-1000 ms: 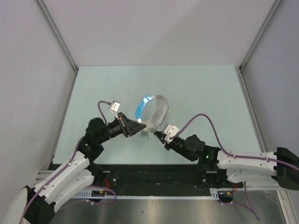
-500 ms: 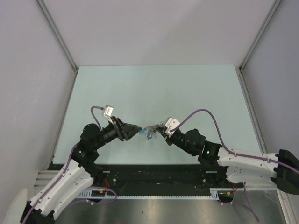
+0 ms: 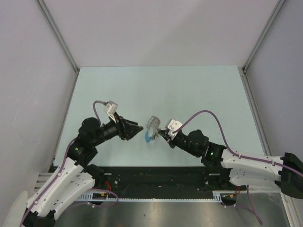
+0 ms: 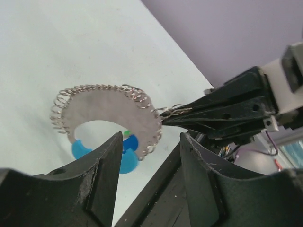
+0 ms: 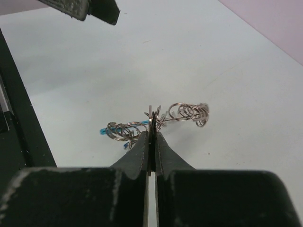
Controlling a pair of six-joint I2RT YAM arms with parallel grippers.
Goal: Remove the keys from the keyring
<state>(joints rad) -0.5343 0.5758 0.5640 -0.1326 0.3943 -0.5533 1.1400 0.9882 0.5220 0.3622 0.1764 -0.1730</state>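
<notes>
Release: my left gripper (image 3: 139,128) has backed off, jaws apart; my right gripper (image 3: 162,134) alone pinches the keyring (image 4: 173,111), keys (image 3: 152,126) still attached, near the near edge.

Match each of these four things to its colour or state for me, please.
Things:
1. left gripper
2. right gripper
3. keys
4. plastic piece

Colours or states:
A. blue
B. fingers open, holding nothing
C. silvery, fanned in a curve
D. fingers shut on the keyring

Pairs: 1-B; 2-D; 3-C; 4-A
</notes>
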